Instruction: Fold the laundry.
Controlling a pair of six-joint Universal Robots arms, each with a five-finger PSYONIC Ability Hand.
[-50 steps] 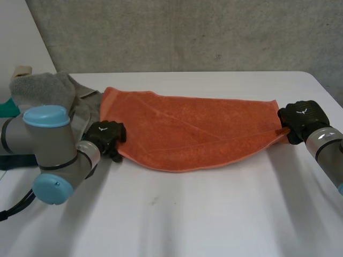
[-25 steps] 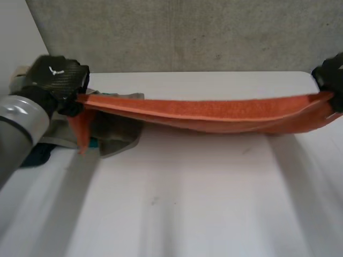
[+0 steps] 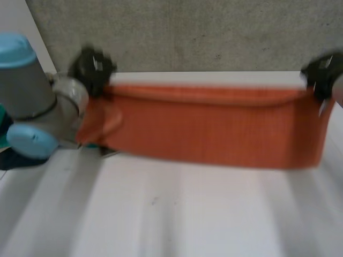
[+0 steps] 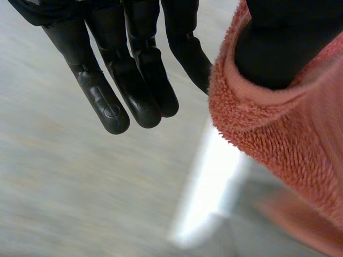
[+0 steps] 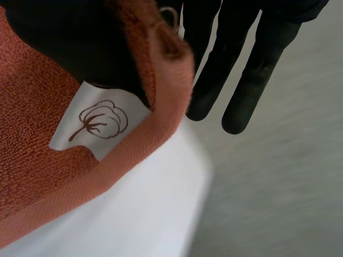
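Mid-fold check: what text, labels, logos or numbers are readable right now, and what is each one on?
No words or numbers can be read.
White tag sewn on the towel, beside the right hand: a drawn cotton-boll sign, no lettering.
Back of the left hand: a small white mark, too blurred to read.

White flat table top (image 3: 214, 214): fills lower half of frame, surface smooth and matte. Small dark speck (image 3: 154, 201) on it, lower centre, slightly left. Grey speckled concrete-like wall (image 3: 214, 32): spans top of frame, meets table's far edge. Plain white wall panel (image 3: 13, 16): upper-left corner, beside grey wall.
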